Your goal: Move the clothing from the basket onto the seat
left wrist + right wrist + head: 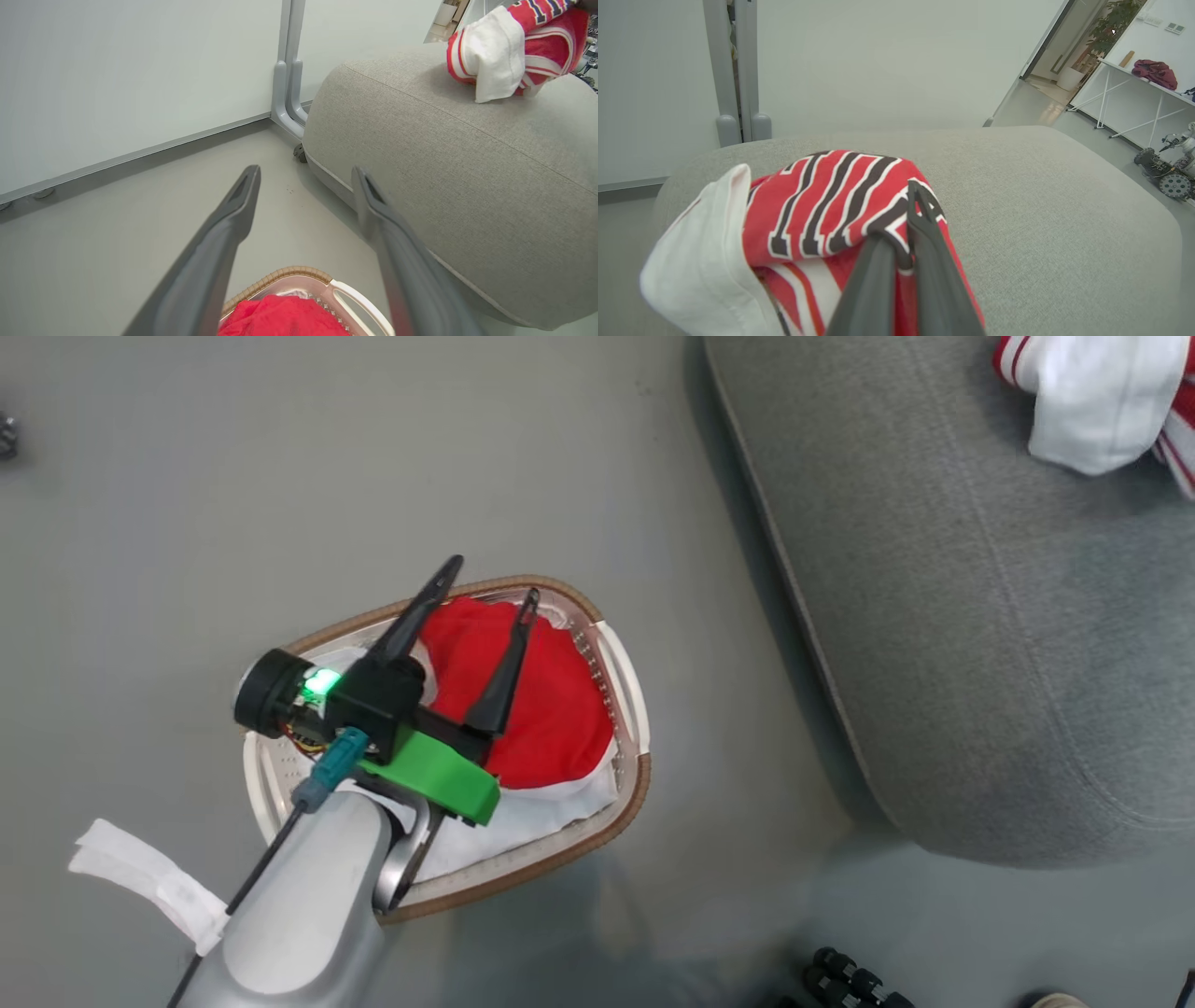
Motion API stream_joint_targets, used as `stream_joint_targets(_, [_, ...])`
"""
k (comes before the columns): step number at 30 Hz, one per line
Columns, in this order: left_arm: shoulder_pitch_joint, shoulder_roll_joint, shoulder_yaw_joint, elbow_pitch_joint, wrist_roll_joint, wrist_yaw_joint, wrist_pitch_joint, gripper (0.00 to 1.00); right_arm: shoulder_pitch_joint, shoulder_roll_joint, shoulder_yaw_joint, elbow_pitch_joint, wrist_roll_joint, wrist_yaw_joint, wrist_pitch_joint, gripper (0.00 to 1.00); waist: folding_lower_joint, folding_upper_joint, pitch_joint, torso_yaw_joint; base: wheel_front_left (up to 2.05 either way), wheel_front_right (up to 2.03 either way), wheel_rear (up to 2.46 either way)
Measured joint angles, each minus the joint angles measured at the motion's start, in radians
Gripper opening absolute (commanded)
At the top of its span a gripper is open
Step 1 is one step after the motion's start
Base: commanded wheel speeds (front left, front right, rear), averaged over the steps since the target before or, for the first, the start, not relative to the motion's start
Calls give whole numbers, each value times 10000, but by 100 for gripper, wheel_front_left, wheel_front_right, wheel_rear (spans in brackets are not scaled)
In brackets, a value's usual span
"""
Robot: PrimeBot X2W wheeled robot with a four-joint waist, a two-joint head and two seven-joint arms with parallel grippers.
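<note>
Head view: your left gripper (493,581) hangs over the laundry basket (637,784). Its two long fingers are spread apart and hold nothing. Below them a plain red garment (551,709) lies heaped in the basket on a white sheet (523,826), which is not yours to move. The grey seat (980,644) stands to the right of the basket, apart from it. At the seat's far right a red-and-white jersey (1092,411) hangs over the cushion, white inner side showing.

Left wrist view: the left gripper (306,172) points past the basket's (280,275) far rim toward the floor (140,224) and the seat (467,186), jaws wide. The red garment (285,317) shows low between the fingers, untouched. The jersey (495,56) hangs just over the seat, far right.

Right wrist view: your right gripper (908,233) has its fingers pressed together on a fold of the jersey (822,210), which hangs bunched over the seat (1041,196).

Handling, as a judgement: the red garment looks light, soft and limp, so it will sag and trail from any single pinch. Take a thick fold at the crest of the heap, near its middle. Keep the fingertips shallow so that the white sheet is not caught. Lift well clear of the rim before you swing right.
</note>
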Motion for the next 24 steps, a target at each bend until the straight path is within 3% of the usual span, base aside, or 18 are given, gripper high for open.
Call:
stream_joint_targets(3, [15, 10, 249, -13, 2, 0, 0, 100, 619, 391, -635, -140, -209, 0, 0, 100, 0, 0, 133, 225, 0, 0, 0])
stream_joint_targets(12, [461, -84, 867, 215, 63, -2, -2, 100, 2505, 1104, -1941, -1127, -359, 0, 2, 100, 0, 0, -326, 466, 0, 0, 0])
stream_joint_targets(24, [1686, -694, 2464, 573, 374, -15, 0, 100, 5157, 1799, -518, -2679, 552, 0, 2, 100, -1, 0, -1737, 672, 0, 0, 0])
